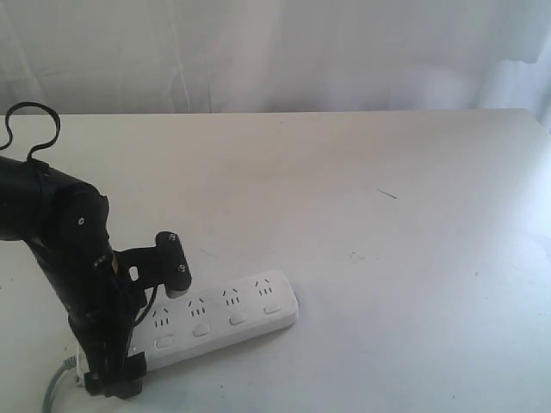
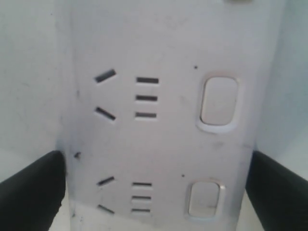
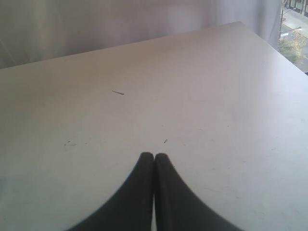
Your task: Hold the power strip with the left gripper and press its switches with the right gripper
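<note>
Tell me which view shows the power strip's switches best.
Left wrist view: two switches appear close up on the power strip. The exterior view shows four, small, with the strip's end hidden behind the left arm. The right wrist view shows none, only table.

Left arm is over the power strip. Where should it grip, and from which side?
Grip the power strip across its narrow width, near the end with the cord, coming straight down from above. It lies flat, so its two long straight edges are what the fingers can pinch; the left gripper brackets them there now. That should leave the far switches clear for pressing.
</note>
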